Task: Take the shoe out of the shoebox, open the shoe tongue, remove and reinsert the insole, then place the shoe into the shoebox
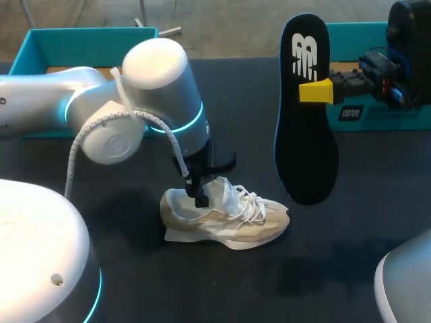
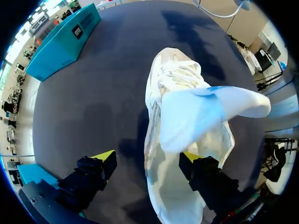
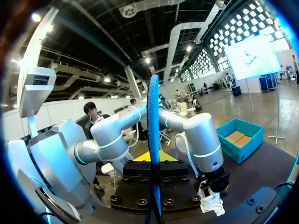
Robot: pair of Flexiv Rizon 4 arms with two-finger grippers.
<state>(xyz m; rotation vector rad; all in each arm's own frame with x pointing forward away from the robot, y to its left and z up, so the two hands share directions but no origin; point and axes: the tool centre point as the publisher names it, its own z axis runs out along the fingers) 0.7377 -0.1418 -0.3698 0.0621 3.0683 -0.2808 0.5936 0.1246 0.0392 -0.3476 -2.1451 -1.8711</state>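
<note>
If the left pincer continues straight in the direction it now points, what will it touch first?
Probably the sneaker: the left pincer points down with its open fingers astride the sneaker's side wall, one over the opening, one over the table. Depth is unclear, so it may already touch.

There is one shoe [image 1: 225, 219], pale beige with white laces, and one black insole [image 1: 303, 134]. I count two teal box parts, one at the far left [image 1: 40, 47] and one at the far right [image 1: 380, 121]. Two grippers are seen: the left gripper [image 1: 201, 195] and the right gripper [image 1: 315, 91].
</note>
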